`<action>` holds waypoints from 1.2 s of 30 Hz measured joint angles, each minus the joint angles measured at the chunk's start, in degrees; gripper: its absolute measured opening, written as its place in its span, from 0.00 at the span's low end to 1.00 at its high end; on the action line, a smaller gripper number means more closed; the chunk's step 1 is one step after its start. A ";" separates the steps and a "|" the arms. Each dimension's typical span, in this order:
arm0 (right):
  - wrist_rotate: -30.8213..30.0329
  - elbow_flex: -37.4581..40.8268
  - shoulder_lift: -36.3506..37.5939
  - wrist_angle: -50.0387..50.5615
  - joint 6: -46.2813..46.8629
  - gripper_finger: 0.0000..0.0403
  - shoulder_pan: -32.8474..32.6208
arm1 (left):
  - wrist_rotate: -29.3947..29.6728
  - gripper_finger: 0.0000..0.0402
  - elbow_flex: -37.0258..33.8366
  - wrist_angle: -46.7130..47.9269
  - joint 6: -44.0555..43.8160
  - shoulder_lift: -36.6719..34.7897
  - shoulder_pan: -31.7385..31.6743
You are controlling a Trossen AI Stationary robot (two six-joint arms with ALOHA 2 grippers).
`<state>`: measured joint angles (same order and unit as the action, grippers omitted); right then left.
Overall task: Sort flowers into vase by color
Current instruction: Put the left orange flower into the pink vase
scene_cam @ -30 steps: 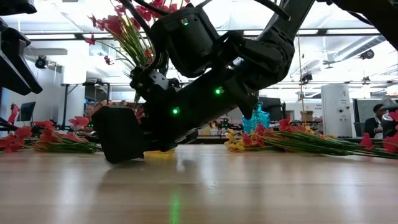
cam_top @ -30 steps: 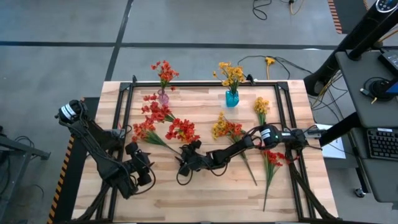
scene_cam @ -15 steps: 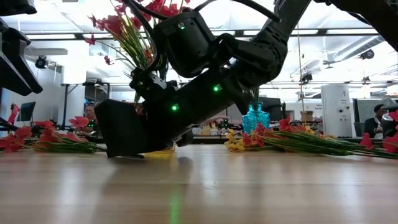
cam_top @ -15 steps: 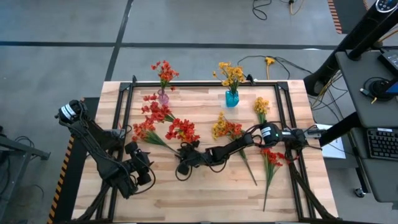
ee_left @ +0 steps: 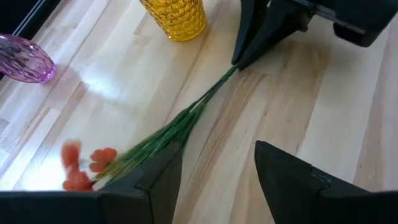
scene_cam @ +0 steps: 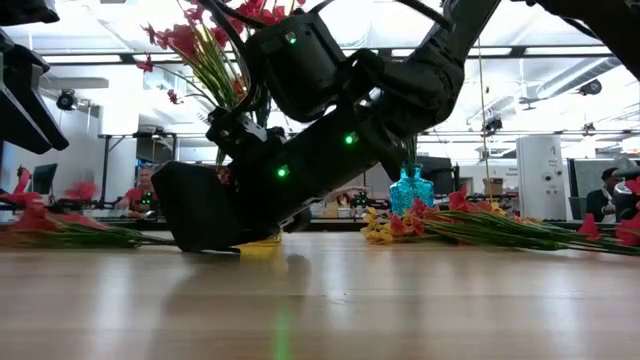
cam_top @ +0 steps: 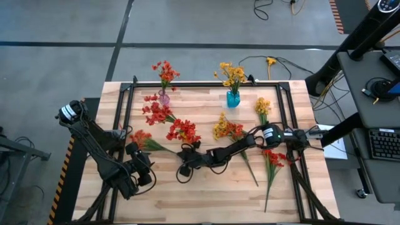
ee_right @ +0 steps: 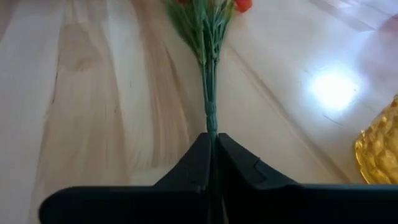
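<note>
Red-orange sprig (cam_top: 145, 140) is lying flat on the wooden table (cam_top: 206, 200), blossoms pointing toward the left arm, stem running toward centre. The right gripper (cam_top: 182, 154) is pinching its stem end; the left gripper (cam_top: 141, 164) is waiting nearby, fingers spread.

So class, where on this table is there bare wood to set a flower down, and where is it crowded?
Bare wood runs along the near edge of the table, below both arms. The strip between the pink vase and the blue vase is also bare. The middle is crowded: red flowers, yellow flowers and the right gripper.
</note>
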<state>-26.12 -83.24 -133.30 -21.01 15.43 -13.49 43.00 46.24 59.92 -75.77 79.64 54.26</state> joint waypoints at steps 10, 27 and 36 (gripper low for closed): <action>0.78 0.13 7.88 23.96 4.78 0.03 -3.73 | -0.02 0.46 0.54 0.03 0.00 0.00 0.00; 1.93 0.28 15.99 48.35 12.19 0.25 -13.07 | 3.08 0.46 2.47 0.50 0.22 -0.02 0.02; 0.79 0.26 17.64 38.27 6.25 0.48 -12.51 | 3.38 0.46 2.40 -0.31 0.22 -0.02 0.02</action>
<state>-25.34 -82.98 -115.66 17.26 21.68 -26.00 46.38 48.64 59.61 -75.55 79.61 54.28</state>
